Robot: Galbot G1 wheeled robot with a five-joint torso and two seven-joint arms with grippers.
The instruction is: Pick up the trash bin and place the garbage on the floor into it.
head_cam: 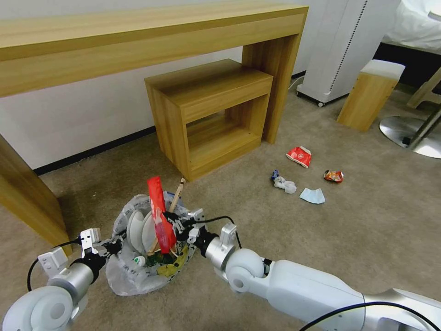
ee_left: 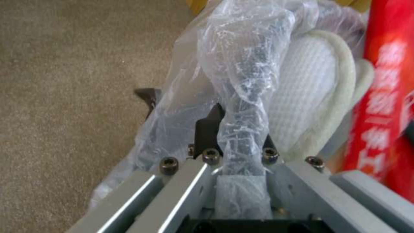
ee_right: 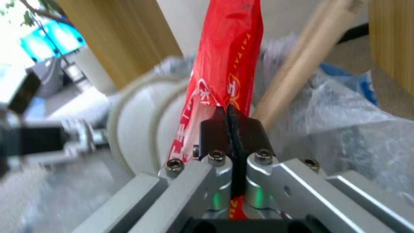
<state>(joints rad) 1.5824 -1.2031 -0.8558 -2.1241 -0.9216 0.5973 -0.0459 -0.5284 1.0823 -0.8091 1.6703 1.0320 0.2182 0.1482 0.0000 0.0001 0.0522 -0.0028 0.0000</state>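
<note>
**Red wrapper held over the bagged bin while more litter lies on the carpet**

The long red wrapper (head_cam: 161, 216) carries white and yellow lettering, seen close in both wrist views but too blurred to read. A yellow, dark-spotted item lies inside the front of the trash bin (head_cam: 138, 271); no words on it can be made out.

The floor (head_cam: 321, 248) is beige short-pile carpet. A long light-wood counter (head_cam: 138, 32) stands along the white wall, with a smaller open wooden cabinet (head_cam: 211, 115) under its right end. Further right are a white appliance on casters (head_cam: 340, 50) and a small wooden stool (head_cam: 370, 94).

The trash bin sits low in front of the robot, its crinkly clear liner bulging. Two white slippers (head_cam: 138, 230) stand in it, with a wooden stick (head_cam: 176, 195) leaning out beside the wrapper.

The left gripper (ee_left: 235, 136) has its jaws clamped on the bin's bunched plastic. The right gripper (ee_right: 231, 126) has its jaws pinched tight on the red wrapper, upright above the bin.

On the carpet to the right, well apart from the bin, lie a red-and-white wrapper (head_cam: 299, 156), a small crushed orange-red can (head_cam: 333, 176), a crumpled tissue (head_cam: 285, 185) and a blue mask (head_cam: 312, 196).
</note>
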